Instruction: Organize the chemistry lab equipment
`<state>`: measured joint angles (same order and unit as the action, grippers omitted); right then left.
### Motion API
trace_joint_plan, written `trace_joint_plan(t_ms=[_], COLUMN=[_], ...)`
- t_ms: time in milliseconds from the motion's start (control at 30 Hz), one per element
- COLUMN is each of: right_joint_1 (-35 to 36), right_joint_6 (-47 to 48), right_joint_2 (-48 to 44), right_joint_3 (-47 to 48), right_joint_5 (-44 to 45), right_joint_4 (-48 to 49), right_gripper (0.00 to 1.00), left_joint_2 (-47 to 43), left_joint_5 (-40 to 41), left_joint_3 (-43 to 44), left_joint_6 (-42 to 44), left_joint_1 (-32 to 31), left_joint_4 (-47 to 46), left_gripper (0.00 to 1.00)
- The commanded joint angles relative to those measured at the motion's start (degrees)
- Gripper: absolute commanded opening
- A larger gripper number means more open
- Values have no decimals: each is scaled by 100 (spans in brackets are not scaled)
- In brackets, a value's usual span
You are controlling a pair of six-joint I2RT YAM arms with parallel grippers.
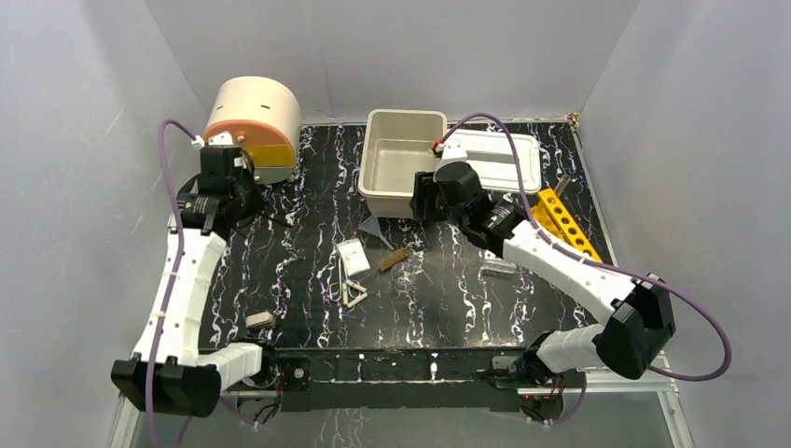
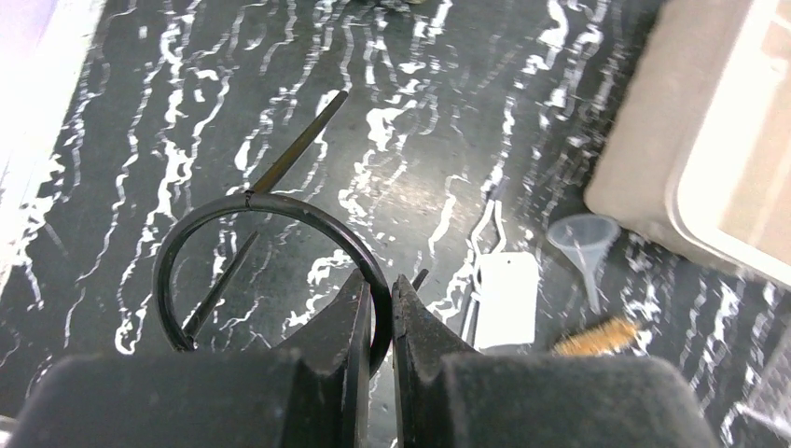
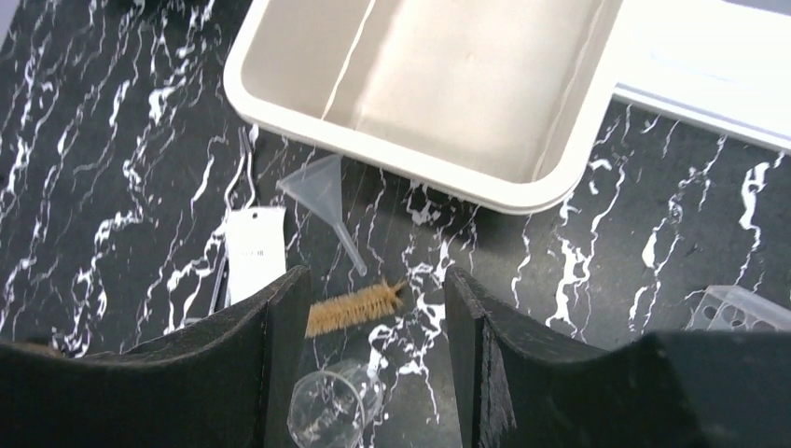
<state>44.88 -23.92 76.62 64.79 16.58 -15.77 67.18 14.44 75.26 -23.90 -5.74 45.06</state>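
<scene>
Across the middle of the black marbled worktop point(image 1: 448, 313) lie a bristle brush point(image 3: 354, 308), a clear funnel point(image 3: 317, 191), a small glass beaker point(image 3: 336, 406) and a white packet point(image 3: 254, 252), all loose and just short of the beige tub point(image 3: 438, 75). Off to the left, a black wire ring point(image 2: 252, 201) on a thin stem is pinched between the nearly closed fingers of the left hand point(image 2: 381, 280); it is well off the surface. The right hand point(image 3: 373, 280) hangs by the tub's front right corner, spread wide and holding nothing. I'd judge that gathering things into the tub is the step in hand: the ring wants carrying across to the tub, and the right hand is up beside the tub, leaving the brush where it lies.
</scene>
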Motion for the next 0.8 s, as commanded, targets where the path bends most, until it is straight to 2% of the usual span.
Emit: trace_joint_plan(t_ms=[0, 133, 233, 333, 467, 767], right_joint_1=[29, -137, -697, -1096, -1504, -2237], right_joint_6=[39, 237, -20, -119, -249, -525], right_joint_2=[-119, 288, 806, 978, 875, 436], right_joint_3=[212, 788, 1718, 2124, 2113, 1405], right_joint_5=[640, 727, 369, 271, 211, 100], right_joint_4=[734, 589, -59, -168, -82, 221], right_gripper=[63, 65, 65, 64, 64, 64], left_joint_2=[-384, -295, -34, 353, 1002, 3024], left_joint_5=[-1468, -3145, -3638, -3733, -3686, -3339], left_joint_3=[-121, 91, 445, 1020, 1941, 4001], left_joint_6=[443, 659, 774, 896, 724, 618], left_joint_1=[-75, -376, -796, -1198, -1393, -1617], left_joint_4=[-289, -683, -867, -946, -1202, -1469], left_gripper=[0, 0, 0, 0, 0, 0])
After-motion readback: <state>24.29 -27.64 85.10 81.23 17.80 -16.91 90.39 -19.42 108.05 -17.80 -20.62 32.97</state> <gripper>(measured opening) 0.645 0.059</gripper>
